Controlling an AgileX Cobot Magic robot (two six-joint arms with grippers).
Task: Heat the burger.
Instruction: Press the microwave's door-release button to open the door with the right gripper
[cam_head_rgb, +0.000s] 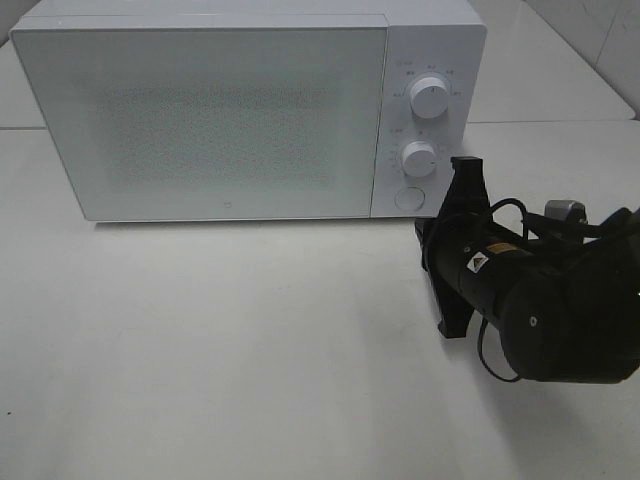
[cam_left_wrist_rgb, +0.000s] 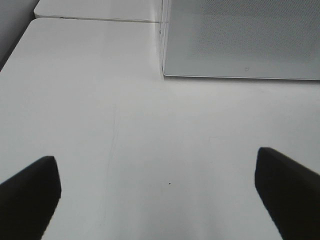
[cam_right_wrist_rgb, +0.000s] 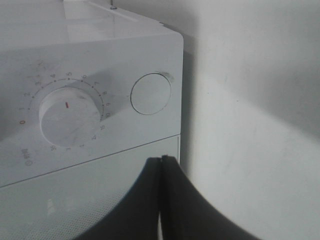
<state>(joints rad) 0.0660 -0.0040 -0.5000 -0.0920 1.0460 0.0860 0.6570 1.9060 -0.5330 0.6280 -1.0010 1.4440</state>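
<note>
Desk (cam_head_rgb: 250, 380), one broad white matte top, carries one white box-shaped microwave (cam_head_rgb: 200, 110) at far left, its frosted door shut. Of two black tools, the left tool (cam_left_wrist_rgb: 155, 157) gapes wide over bare desk. The right tool (cam_right_wrist_rgb: 163, 165) is pinched closed, empty, just beside one round white button (cam_head_rgb: 408, 197), under two white dials (cam_head_rgb: 430, 98). The burger is not visible in any view.

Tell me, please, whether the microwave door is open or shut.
Shut. The microwave door sits flush with the control panel, with no gap along the seam and no interior showing.
</note>
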